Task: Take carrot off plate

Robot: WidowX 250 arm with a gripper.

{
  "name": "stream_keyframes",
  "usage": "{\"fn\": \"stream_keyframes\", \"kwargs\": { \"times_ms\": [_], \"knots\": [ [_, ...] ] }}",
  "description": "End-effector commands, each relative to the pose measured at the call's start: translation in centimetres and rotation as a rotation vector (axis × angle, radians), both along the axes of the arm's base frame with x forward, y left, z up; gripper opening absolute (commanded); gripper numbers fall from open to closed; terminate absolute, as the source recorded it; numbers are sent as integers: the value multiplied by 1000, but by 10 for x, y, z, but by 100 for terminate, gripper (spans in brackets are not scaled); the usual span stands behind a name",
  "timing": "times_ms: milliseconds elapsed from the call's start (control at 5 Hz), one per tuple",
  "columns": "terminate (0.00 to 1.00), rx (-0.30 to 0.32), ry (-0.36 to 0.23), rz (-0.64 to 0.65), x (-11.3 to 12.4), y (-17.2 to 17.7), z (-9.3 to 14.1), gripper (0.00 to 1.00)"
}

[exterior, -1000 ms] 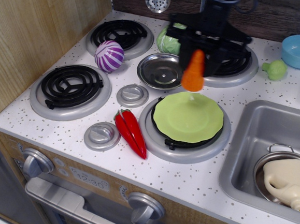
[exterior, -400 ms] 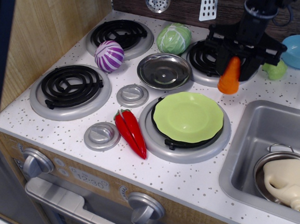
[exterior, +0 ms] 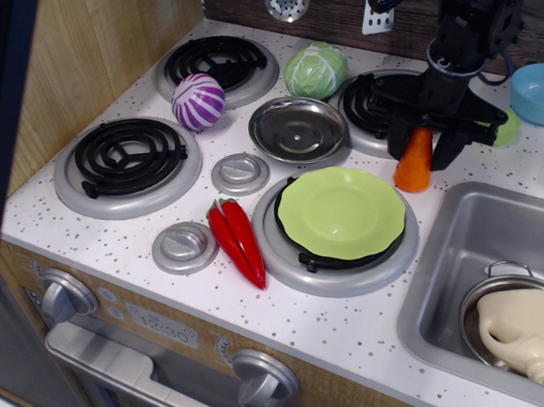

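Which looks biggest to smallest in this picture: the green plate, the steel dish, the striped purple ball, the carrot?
1. green plate
2. steel dish
3. striped purple ball
4. carrot

The ball and carrot look close; the hand partly hides the carrot.

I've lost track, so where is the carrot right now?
The carrot stands on the counter right of the plate, off it, near the sink's back corner, with the gripper around its top.

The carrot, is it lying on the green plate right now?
No, the carrot stands on the counter to the right of the bare plate, with the hand around its top.
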State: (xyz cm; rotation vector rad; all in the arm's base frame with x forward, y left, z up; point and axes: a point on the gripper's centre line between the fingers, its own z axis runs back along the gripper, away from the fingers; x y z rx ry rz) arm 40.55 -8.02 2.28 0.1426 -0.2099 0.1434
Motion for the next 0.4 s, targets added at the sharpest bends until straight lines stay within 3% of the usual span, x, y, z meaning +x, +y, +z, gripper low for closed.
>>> {"fn": "stream_keyframes", "kwargs": {
  "times_ms": [0,200],
  "knots": [
    [0,-11,-45,-4,6,2,15,100],
    [100,-11,-45,-4,6,2,15,100]
  ]
}}
